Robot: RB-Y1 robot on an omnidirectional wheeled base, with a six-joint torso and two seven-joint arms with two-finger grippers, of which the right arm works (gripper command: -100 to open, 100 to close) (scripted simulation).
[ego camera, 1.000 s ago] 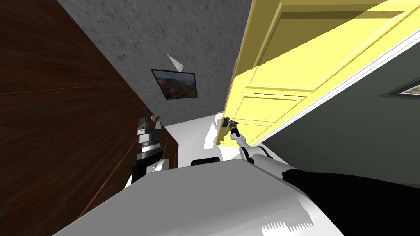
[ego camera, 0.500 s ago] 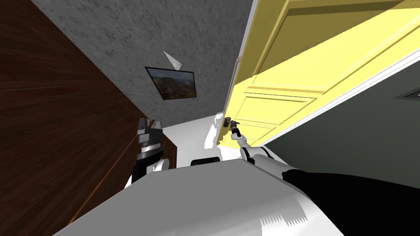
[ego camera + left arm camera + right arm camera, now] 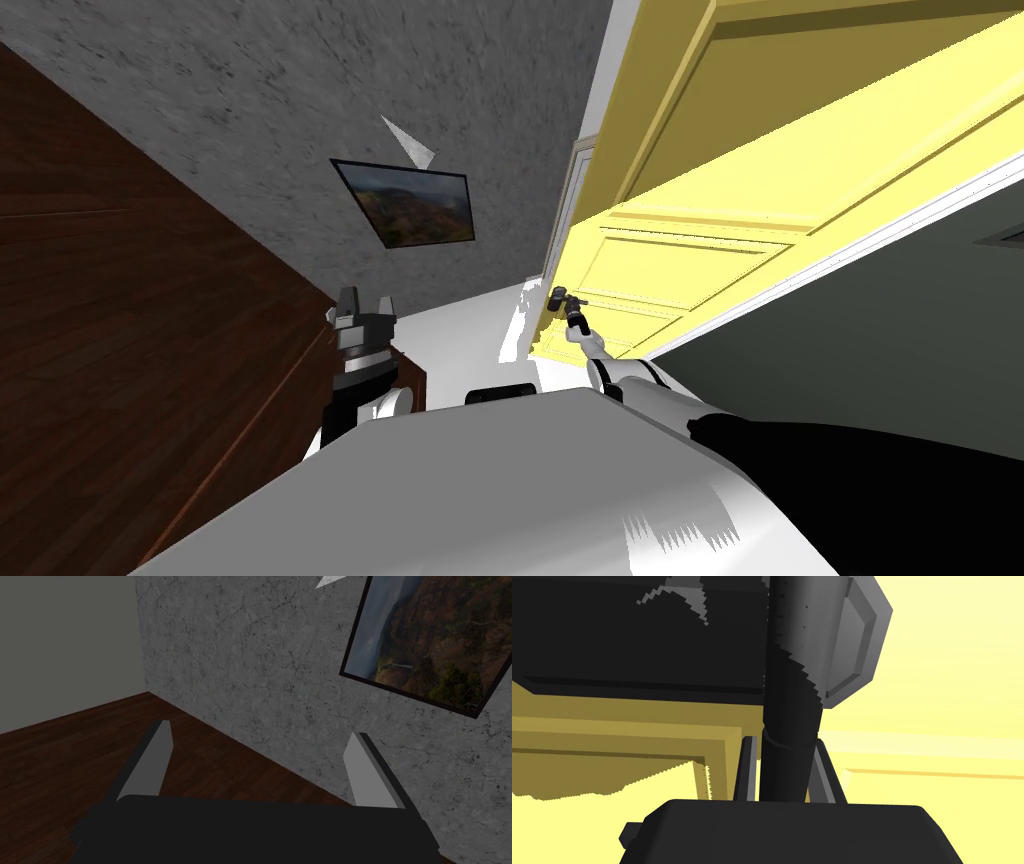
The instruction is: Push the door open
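door (image 3: 700,250) yellow, panelled; right fingers (image 3: 749,768) clamp its dark round handle (image 3: 789,726), left fingers (image 3: 155,761) spread.

Handle (image 3: 789,726): far end cut off by picture's edge, near end hidden behind right gripper (image 3: 784,741) body. Dark block (image 3: 637,636) beside handle: cut off, cannot tell what. Door (image 3: 760,200): far and right parts cut off. Framed picture (image 3: 440,641): one side cut off.

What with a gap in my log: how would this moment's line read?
right gripper: shut on door handle | left gripper: open, free | yellow door: ajar
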